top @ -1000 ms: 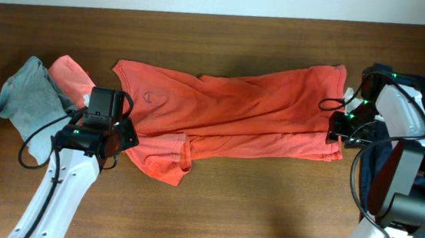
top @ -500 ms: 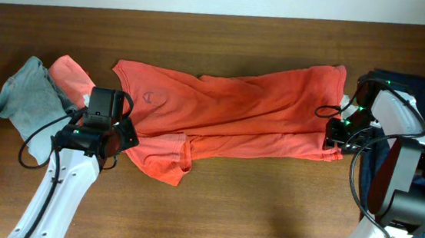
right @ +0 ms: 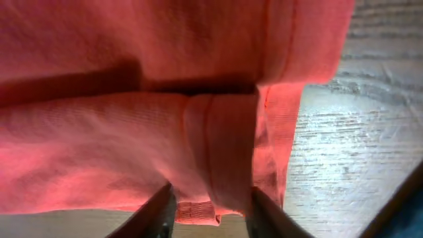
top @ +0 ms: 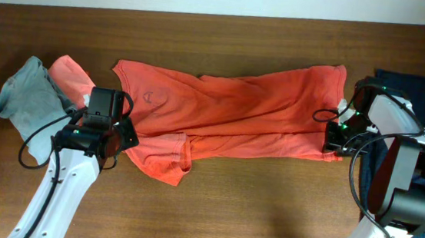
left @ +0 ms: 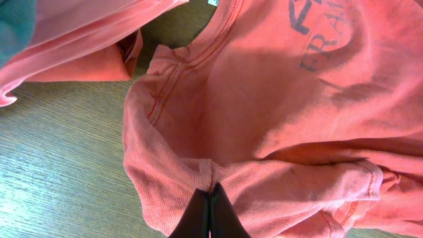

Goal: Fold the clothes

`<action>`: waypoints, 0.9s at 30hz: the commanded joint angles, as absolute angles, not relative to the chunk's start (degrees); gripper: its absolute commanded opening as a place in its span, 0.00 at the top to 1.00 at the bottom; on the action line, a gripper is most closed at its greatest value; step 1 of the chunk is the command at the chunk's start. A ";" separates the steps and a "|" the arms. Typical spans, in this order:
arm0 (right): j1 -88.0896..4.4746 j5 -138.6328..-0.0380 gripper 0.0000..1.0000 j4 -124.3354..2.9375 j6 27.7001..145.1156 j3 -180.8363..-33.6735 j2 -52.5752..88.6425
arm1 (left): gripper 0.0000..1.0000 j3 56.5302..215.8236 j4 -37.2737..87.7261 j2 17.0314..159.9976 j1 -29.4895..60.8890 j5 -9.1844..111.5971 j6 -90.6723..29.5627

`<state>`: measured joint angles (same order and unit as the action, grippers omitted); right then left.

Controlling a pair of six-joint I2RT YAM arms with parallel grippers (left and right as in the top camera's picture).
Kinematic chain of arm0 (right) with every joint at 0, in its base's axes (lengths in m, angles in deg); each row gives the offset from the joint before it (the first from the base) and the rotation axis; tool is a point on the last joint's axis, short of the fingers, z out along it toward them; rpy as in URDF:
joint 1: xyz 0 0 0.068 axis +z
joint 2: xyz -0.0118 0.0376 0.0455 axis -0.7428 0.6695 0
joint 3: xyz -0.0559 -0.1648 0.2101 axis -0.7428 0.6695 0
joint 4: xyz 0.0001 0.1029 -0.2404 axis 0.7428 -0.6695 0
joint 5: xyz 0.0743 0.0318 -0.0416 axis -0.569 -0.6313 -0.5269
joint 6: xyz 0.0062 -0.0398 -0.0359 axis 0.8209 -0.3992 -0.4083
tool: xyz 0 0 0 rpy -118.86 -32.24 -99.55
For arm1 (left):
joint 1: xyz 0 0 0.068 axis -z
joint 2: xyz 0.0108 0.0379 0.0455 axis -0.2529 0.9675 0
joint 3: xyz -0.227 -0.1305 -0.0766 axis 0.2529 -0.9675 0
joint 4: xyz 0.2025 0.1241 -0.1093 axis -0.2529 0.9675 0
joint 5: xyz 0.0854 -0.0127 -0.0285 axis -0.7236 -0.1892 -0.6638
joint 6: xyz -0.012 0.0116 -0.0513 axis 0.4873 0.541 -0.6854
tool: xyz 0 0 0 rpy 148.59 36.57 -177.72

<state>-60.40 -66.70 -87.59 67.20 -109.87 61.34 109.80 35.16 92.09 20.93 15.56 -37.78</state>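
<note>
A coral-orange T-shirt (top: 236, 109) lies stretched across the wooden table, neck to the left and hem to the right. My left gripper (top: 120, 137) sits at its front left, by the sleeve. In the left wrist view it (left: 211, 193) is shut on a pinch of the shirt (left: 264, 99) below the collar seam. My right gripper (top: 332, 142) is at the hem's front right corner. In the right wrist view its jaws (right: 210, 201) stand apart, astride a bunched fold of the hem (right: 225, 152). The lettering shows faintly.
A grey-teal piece (top: 29, 97) and another coral piece (top: 68, 74) are heaped at the far left, close to my left arm. A navy garment (top: 419, 89) lies at the right edge, partly under my right arm. The bare wooden table (top: 251, 207) runs along the front.
My right gripper has shifted slightly left onto the hem corner and its jaws have narrowed around the fold. The left gripper and the shirt have stayed put.
</note>
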 commanded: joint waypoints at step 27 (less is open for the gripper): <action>-60.05 -66.35 0.96 -106.19 68.66 -139.99 20.06 | 1.00 136.90 49.06 75.56 14.64 19.36 -27.81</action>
<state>-60.35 -70.24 -106.19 67.35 -139.09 23.42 132.31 46.44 79.28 16.69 19.30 -28.99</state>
